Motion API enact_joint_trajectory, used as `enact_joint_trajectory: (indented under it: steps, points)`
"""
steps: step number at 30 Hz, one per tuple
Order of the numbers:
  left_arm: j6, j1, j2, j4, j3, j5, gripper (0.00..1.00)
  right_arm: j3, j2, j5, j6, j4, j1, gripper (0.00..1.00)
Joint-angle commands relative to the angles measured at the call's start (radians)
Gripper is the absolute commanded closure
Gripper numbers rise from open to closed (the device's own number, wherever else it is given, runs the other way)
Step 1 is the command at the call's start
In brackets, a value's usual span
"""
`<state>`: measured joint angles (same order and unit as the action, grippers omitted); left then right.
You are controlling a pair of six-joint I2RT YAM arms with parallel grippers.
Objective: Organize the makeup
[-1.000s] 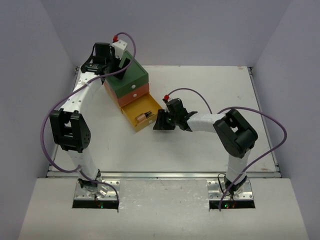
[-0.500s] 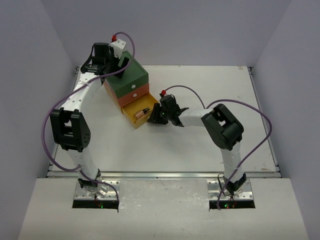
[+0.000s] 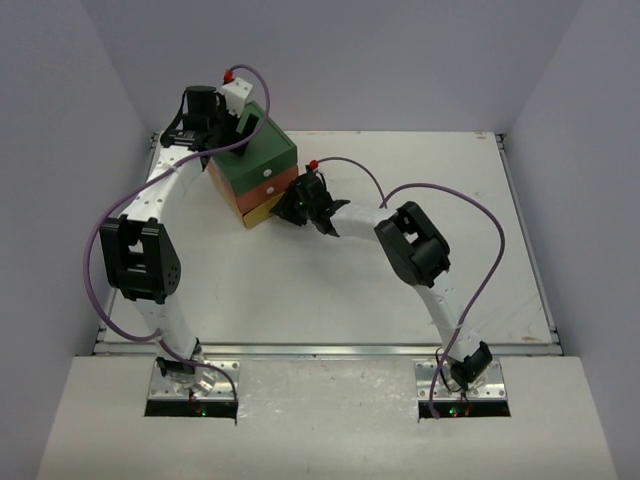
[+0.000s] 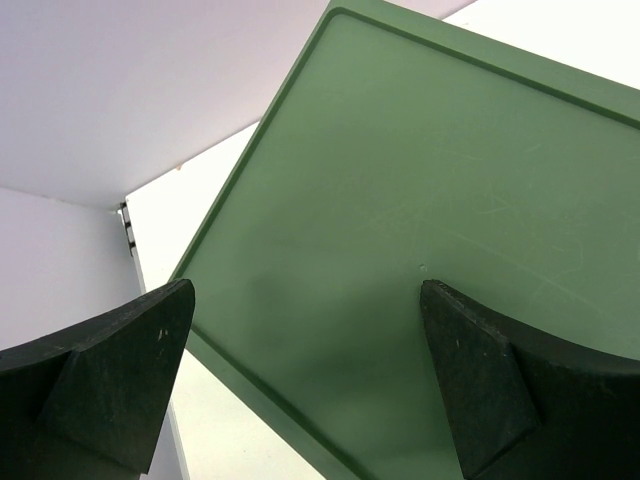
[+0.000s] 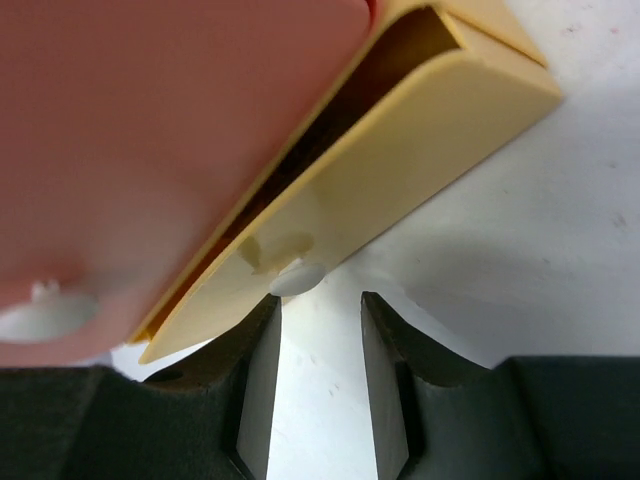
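Note:
No makeup shows in any view. The drawer chest [image 3: 262, 152] has a green top, an orange middle drawer [image 5: 150, 130] and a yellow bottom drawer [image 3: 258, 213] that is almost pushed in, with only a dark slit left. My right gripper [image 3: 291, 204] is up against the yellow drawer front [image 5: 400, 150]. Its jaws [image 5: 320, 300] stand narrowly open with nothing between them, and the white knob [image 5: 297, 277] lies at the left fingertip. My left gripper [image 4: 305, 335] hangs wide open over the chest's green top [image 4: 420, 180], holding nothing.
The chest stands at the back left of the white table [image 3: 420, 180], near the left wall. The right arm stretches across the table's middle toward the chest, trailing its purple cable [image 3: 480, 290]. The left arm reaches along the table's left edge.
My right gripper has moved left and back against the chest, pushing the yellow drawer nearly shut, so the tube that lay in it is hidden. Its jaws have narrowed. The left arm has not moved.

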<state>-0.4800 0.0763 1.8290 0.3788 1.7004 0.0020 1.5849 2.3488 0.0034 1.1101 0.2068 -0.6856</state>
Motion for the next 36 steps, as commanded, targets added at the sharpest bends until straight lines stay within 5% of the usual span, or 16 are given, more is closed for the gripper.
enact_joint_trajectory:
  steps: [1,10,16,19,21,23,24,30,33,36]
  points:
    - [-0.020,-0.009,0.041,0.093,-0.036,0.032,0.03,0.101,0.047,0.164,0.082,0.045,0.015,0.64]
    - [-0.021,-0.009,0.033,0.099,-0.030,0.053,0.03,0.078,0.020,0.192,0.048,0.086,0.018,0.64]
    - [-0.017,-0.009,0.052,0.112,0.046,0.035,0.02,-0.203,-0.192,0.197,-0.062,0.213,0.029,0.57]
    - [-0.007,-0.009,0.063,0.126,0.097,0.044,0.02,-0.326,-0.354,0.078,-0.153,0.232,0.071,0.47]
    - [-0.006,-0.009,0.074,0.164,0.182,0.064,0.02,-0.427,-0.526,-0.057,-0.283,0.211,0.108,0.30]
    - [0.001,-0.009,0.072,0.192,0.253,0.072,0.02,-0.508,-0.676,-0.085,-0.428,0.090,0.140,0.01]
    - [0.008,-0.009,0.067,0.201,0.270,0.072,0.02,-0.528,-0.746,-0.085,-0.473,-0.011,0.164,0.01]
    - [0.061,-0.014,-0.008,0.284,0.394,0.043,0.01,-0.594,-0.962,-0.321,-0.569,-0.432,0.543,0.01]
    - [0.086,-0.072,-0.152,0.294,0.306,-0.072,0.00,-0.639,-1.084,-0.224,-0.573,-0.553,0.780,0.01]
    - [0.106,-0.195,-0.258,0.281,0.177,-0.085,0.00,-0.694,-1.167,-0.122,-0.579,-0.557,0.858,0.01]
